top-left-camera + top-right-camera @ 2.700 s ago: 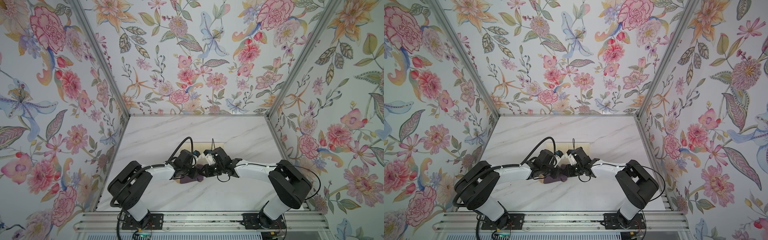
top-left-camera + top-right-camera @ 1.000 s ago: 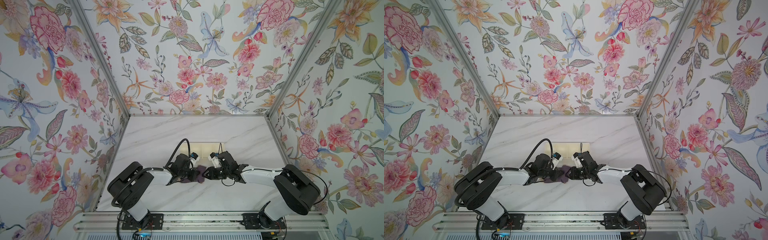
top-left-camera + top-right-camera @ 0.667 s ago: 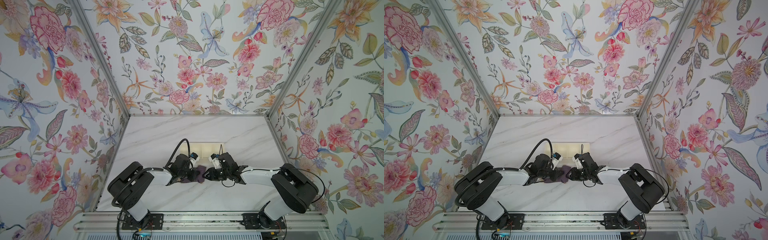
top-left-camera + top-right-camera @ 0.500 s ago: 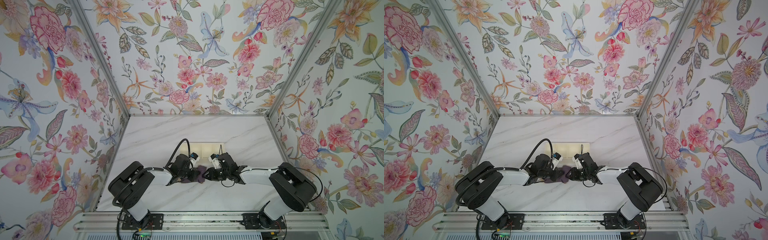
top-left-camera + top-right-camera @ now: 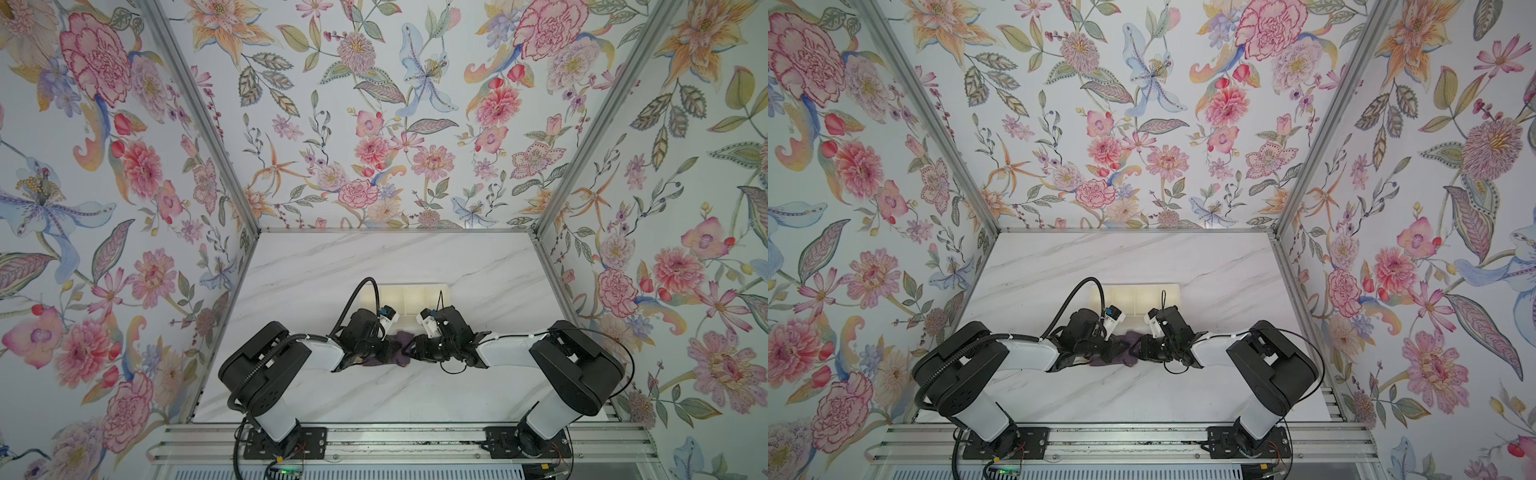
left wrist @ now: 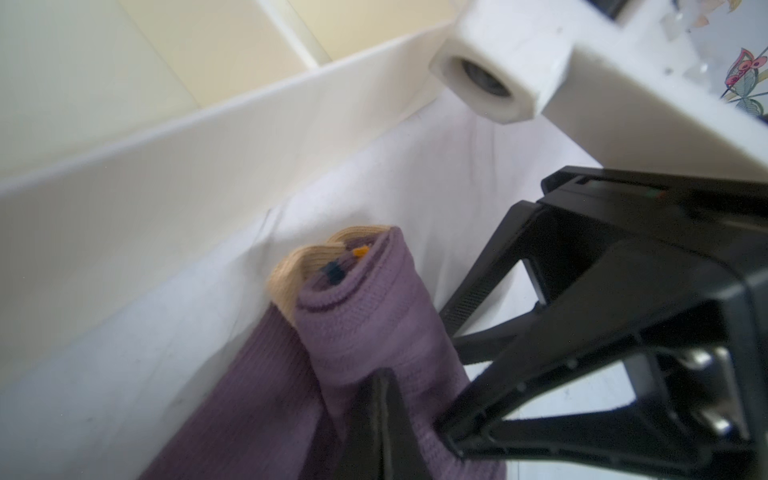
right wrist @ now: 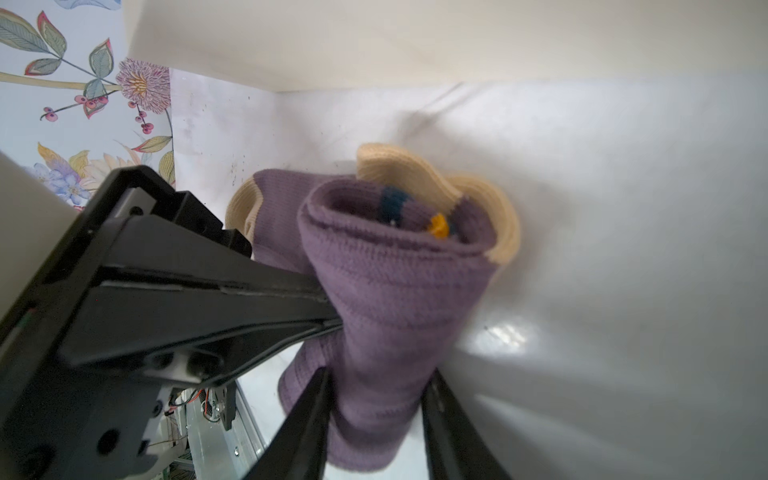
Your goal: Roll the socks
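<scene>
Socks (image 5: 397,352): one purple roll, tan toes showing at its end, lower centre in both top views, on table (image 5: 374,395) just before cream tray (image 5: 415,291). Left fingers (image 7: 249,291) pressed shut, tips buried in its side. Right fingers (image 7: 307,415) part open, clasping it. Rolling only partly done, by my eye; release left.

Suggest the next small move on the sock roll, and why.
Probably draw the left gripper, shut on the outer layer, over the roll's open end: the socks are partly rolled and gripped by the right gripper, yet tan toes and stripes show.
</scene>
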Controlling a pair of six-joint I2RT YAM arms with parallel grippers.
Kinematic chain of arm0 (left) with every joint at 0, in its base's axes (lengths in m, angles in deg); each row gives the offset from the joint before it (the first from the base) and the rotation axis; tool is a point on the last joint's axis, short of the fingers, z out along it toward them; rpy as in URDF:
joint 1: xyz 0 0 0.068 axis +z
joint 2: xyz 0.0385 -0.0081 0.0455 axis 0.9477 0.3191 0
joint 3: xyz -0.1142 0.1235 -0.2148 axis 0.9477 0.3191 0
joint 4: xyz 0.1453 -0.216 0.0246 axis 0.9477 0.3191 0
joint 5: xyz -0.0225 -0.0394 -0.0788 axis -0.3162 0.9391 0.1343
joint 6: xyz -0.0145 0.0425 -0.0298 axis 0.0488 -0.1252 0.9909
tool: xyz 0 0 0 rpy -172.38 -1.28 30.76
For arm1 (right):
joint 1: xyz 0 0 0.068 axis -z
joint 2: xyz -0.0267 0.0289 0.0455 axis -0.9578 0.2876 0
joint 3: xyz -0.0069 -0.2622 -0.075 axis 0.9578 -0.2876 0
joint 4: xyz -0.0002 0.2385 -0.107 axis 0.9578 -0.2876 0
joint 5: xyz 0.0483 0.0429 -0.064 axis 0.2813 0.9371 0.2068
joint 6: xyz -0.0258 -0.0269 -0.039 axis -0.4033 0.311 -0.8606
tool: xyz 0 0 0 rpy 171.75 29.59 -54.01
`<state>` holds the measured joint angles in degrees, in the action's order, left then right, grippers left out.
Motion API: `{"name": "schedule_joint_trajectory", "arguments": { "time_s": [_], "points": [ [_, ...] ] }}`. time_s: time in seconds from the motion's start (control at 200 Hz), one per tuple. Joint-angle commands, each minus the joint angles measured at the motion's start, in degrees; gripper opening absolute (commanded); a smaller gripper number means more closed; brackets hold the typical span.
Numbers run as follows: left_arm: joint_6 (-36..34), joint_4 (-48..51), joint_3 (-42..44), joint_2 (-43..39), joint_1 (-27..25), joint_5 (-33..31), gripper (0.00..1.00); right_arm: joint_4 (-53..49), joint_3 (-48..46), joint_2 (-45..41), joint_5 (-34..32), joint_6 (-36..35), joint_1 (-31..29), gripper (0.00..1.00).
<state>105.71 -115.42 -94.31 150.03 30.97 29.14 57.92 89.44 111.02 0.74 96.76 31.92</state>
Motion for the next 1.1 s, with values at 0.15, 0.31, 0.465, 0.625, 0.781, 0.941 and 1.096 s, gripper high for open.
{"name": "schedule_joint_trajectory", "arguments": {
  "time_s": [0.15,0.31,0.465,0.625,0.781,0.941,1.096],
  "points": [
    [0.5,13.88,3.81,4.23,-0.09,-0.9,0.0,-0.54,-0.49,3.08,-1.53,1.3,0.03,0.4],
    [1.24,12.23,3.94,4.42,-0.1,0.43,0.0,-0.07,-0.49,3.47,-2.48,1.69,0.13,0.4],
    [1.53,11.63,3.92,4.69,-0.09,1.0,0.0,1.05,-0.09,4.1,-3.13,2.24,0.0,0.4],
    [1.65,11.58,4.04,4.58,-0.09,1.24,0.0,0.96,0.21,3.97,-3.8,2.07,-0.16,0.38],
    [1.96,11.07,3.94,4.65,-0.17,1.66,0.0,-0.59,0.54,3.18,-5.04,1.1,-0.43,0.34],
    [1.79,11.34,3.5,4.44,-0.13,1.79,0.0,-4.97,2.17,2.71,-7.37,-1.23,-1.39,0.2],
    [1.7,11.85,3.16,3.7,-0.09,1.49,0.0,-9.67,4.26,2.69,-9.86,-3.77,-2.5,0.1]
  ]
}}
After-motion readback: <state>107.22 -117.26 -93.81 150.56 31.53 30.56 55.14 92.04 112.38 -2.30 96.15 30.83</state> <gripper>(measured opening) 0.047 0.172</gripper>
